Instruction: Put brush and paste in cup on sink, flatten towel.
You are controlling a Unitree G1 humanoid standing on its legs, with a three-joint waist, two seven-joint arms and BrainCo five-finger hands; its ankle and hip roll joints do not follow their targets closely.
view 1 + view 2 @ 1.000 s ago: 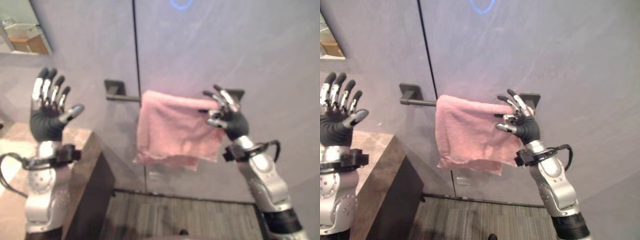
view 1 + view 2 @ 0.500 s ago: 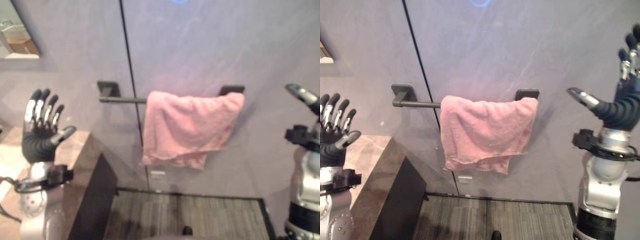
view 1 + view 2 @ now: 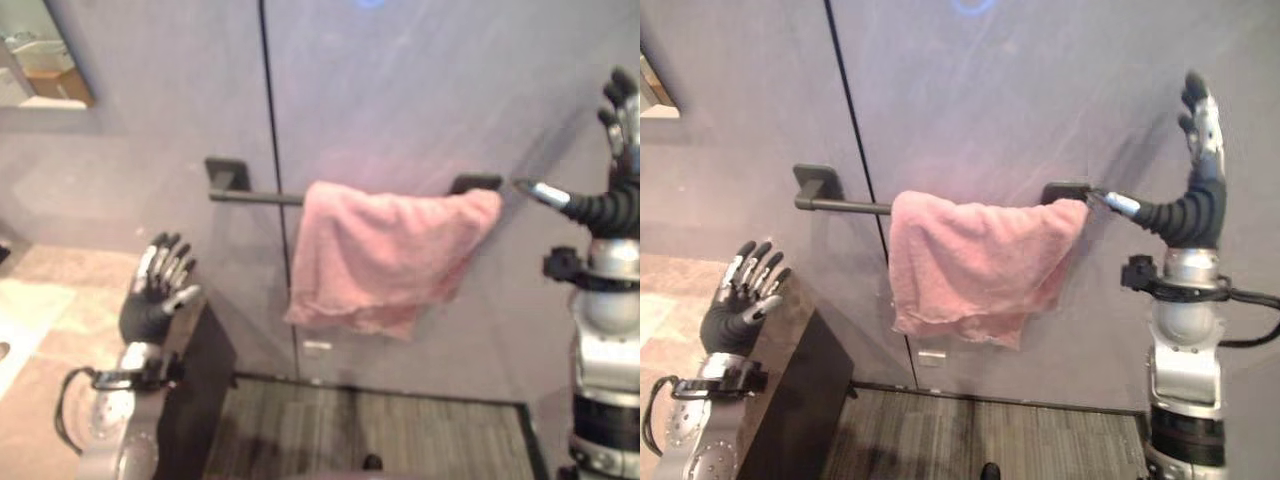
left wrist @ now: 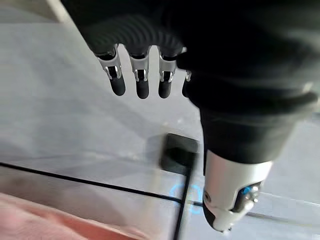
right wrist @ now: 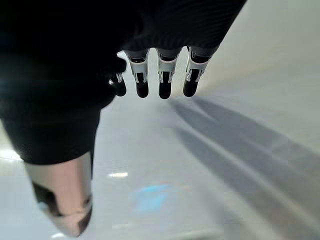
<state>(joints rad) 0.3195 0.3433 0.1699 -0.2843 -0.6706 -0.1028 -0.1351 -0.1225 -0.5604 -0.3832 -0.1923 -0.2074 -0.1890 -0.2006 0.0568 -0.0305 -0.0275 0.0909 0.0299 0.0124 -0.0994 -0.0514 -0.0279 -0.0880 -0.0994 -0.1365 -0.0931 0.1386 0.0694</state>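
Hanging bunched over the right end of a dark wall rail (image 3: 845,207), the pink towel (image 3: 975,262) is touched by neither hand. Just beside it the right hand (image 3: 1196,195) is raised, fingers straight and spread, thumb pointing at the towel's corner, holding nothing. Well apart to the other side, the left hand (image 3: 152,300) is low over the table (image 3: 45,330) edge, fingers loosely apart — empty. Its wrist view catches the rail's bracket (image 4: 177,152) past the fingertips.

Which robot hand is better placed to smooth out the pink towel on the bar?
Probably the right robot hand: it is raised, open, beside the towel's end at bar height. The left robot hand hangs lower, over the counter.
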